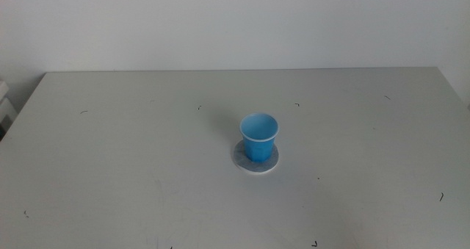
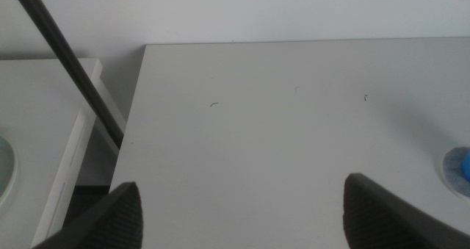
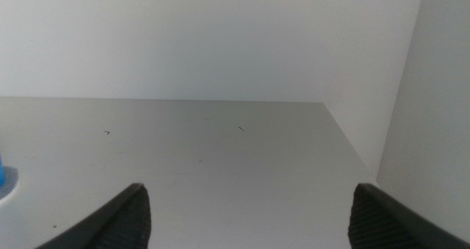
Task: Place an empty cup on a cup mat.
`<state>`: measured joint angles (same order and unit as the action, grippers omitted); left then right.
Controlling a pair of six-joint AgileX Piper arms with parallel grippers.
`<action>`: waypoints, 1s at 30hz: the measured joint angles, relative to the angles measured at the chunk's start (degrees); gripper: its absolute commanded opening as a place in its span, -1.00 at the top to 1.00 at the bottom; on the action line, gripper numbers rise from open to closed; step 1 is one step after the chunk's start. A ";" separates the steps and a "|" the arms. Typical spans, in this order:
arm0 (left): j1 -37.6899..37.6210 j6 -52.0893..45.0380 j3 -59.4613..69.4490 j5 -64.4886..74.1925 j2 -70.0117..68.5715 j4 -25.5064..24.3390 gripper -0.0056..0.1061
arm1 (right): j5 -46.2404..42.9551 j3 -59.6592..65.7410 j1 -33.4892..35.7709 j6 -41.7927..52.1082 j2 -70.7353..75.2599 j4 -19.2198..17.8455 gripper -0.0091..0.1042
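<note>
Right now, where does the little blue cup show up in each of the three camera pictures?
Middle view: the cup stands upright on the cup mat, near the table's centre.
Left wrist view: only a blue sliver of it at the picture's edge, on the mat.
Right wrist view: a blue sliver at the edge.
Shared landmark: the grey table, with both grippers wide open above it.

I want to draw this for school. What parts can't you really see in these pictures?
- The cup mat: the middle view shows only part of its top; the cup on it covers the rest.
- The cup's bottom inside: too small to tell.
- Both wrist views: cup and mat cut off by the picture edge.
- The left gripper and right gripper: only jaw tips show, wide apart; neither arm appears in the middle view.
</note>
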<state>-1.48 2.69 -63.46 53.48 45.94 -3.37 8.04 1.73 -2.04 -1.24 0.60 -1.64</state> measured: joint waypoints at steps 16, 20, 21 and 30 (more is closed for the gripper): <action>1.40 1.01 45.94 -30.65 -24.60 1.58 -0.98 | 0.00 0.00 0.00 0.00 0.00 0.00 -0.82; 1.40 0.95 54.99 -41.16 -31.36 1.58 -0.98 | 0.00 0.00 0.00 0.00 0.00 0.00 -0.82; 1.40 0.90 57.28 -43.57 -33.25 1.58 -0.98 | 0.00 0.00 0.00 0.00 0.00 0.00 -0.82; 1.40 0.83 65.07 -50.20 -42.93 1.77 -0.98 | 0.00 0.00 0.00 0.00 0.00 0.00 -0.82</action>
<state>-0.08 3.52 1.60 3.29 3.01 -1.60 8.04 1.73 -2.04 -1.24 0.60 -1.64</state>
